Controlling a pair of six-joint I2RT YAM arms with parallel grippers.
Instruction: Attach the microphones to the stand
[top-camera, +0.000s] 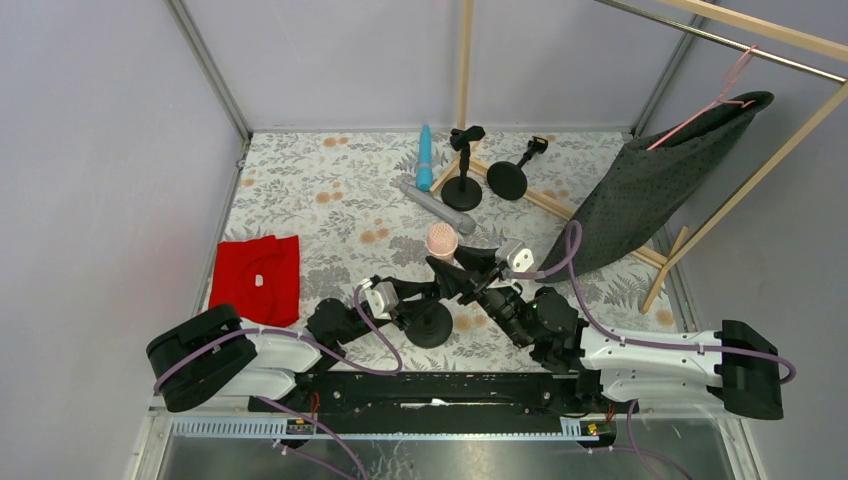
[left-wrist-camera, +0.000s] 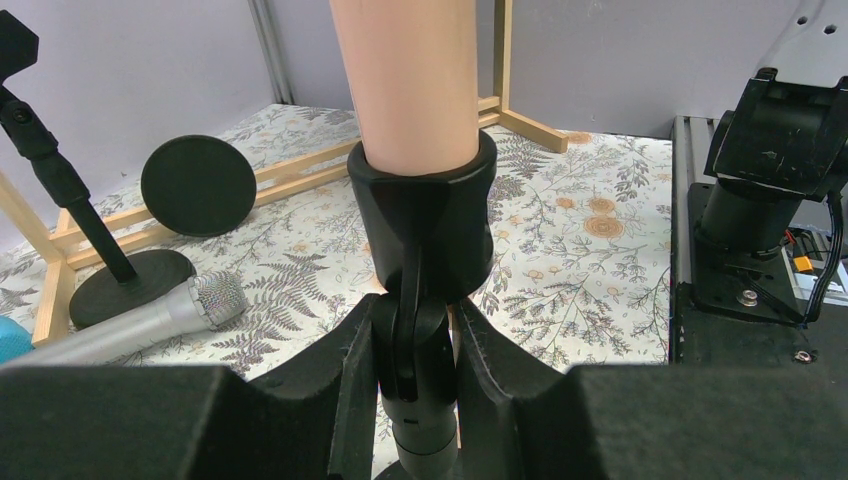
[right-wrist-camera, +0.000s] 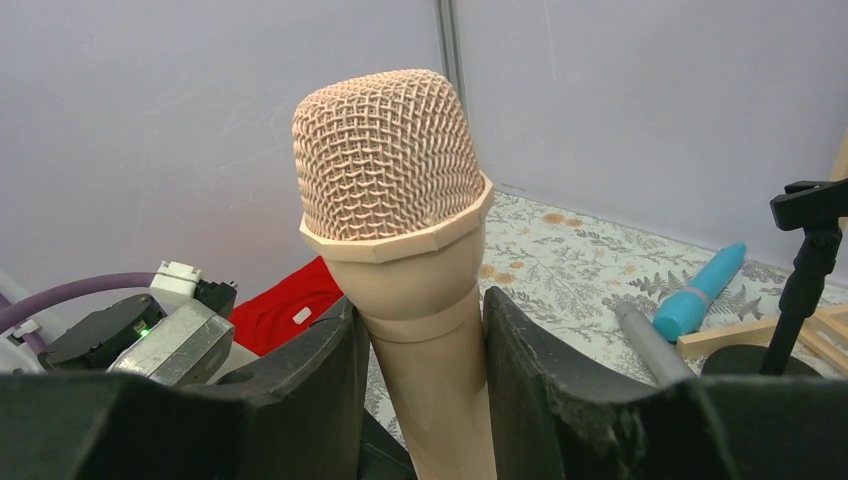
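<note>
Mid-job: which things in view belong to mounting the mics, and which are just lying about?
Job: peach microphone in the right gripper; near stand held by the left gripper; silver microphone; blue microphone; upright far stand; tipped far stand.
Lying about: red cloth; dark cloth; pink hanger; wooden rack.

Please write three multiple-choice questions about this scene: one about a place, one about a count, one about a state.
1. Where on the table does the silver microphone lie? A near edge; B far left corner; C far half, beside the blue microphone.
2. How many microphones lie loose on the table? A one; B two; C three.
3. The right gripper is: A shut on the pink microphone; B open and empty; C shut on nothing.

Answers: 1 C, it lies by the blue one. 2 B, only silver and blue. 3 A, its fingers clamp the pink handle, which sits in the stand.
</note>
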